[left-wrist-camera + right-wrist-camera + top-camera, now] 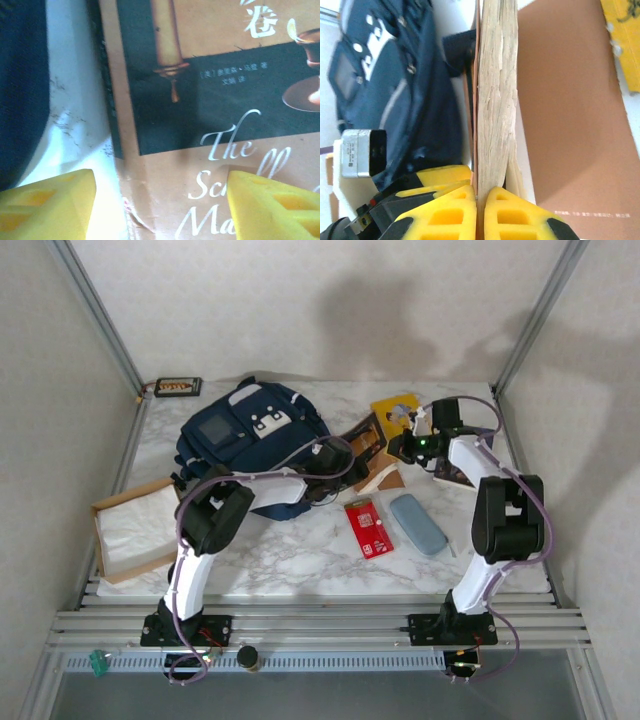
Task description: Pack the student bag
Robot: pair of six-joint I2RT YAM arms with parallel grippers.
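My right claw (481, 194) is clamped on the page edge of the brown book (495, 90). My left claw (161, 176) hovers with its fingers spread over the cover. The student bag (250, 430) lies just left of the book, toward the far side of the table (300, 560).

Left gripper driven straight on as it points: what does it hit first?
Probably the book, its brown cover lying directly ahead of the open jaws of the left gripper; distance unclear.
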